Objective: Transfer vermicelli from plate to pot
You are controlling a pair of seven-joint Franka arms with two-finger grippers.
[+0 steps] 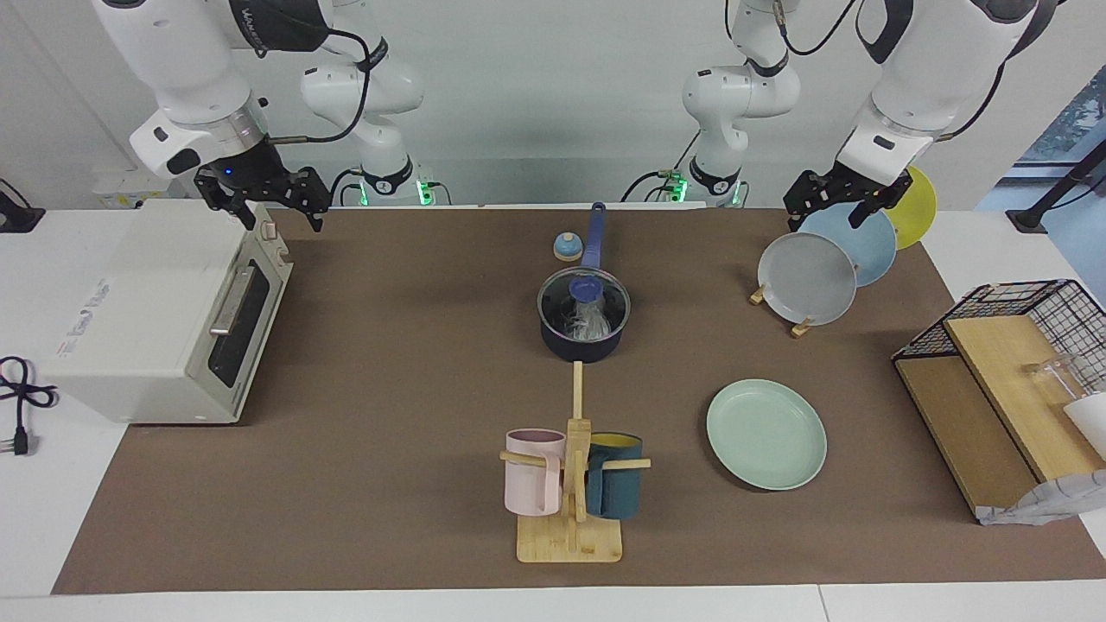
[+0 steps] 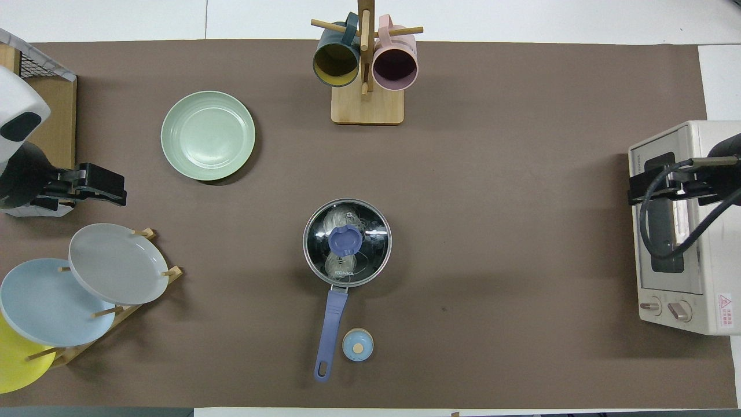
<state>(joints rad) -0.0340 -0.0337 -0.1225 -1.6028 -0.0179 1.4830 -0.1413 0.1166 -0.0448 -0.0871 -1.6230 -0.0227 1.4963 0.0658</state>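
The dark navy pot [image 1: 581,347] stands mid-table with its long blue handle [image 2: 332,324] pointing toward the robots. A glass lid with a blue knob [image 1: 586,285] covers it. The white vermicelli [image 1: 593,323] lies inside the pot under the lid, and it also shows in the overhead view [image 2: 339,216]. The mint-green plate [image 1: 766,434] lies bare, farther from the robots than the pot, toward the left arm's end [image 2: 208,135]. My left gripper [image 1: 831,206] hangs open and empty over the plate rack. My right gripper [image 1: 270,200] hangs open and empty over the toaster oven.
A toaster oven [image 1: 164,320] stands at the right arm's end. A rack holds grey [image 1: 807,278], light-blue and yellow plates at the left arm's end. A mug tree [image 1: 572,484] with pink and teal mugs stands farther out than the pot. A small blue timer [image 1: 567,247] lies beside the pot handle. A wire basket [image 1: 1011,380] holds boards.
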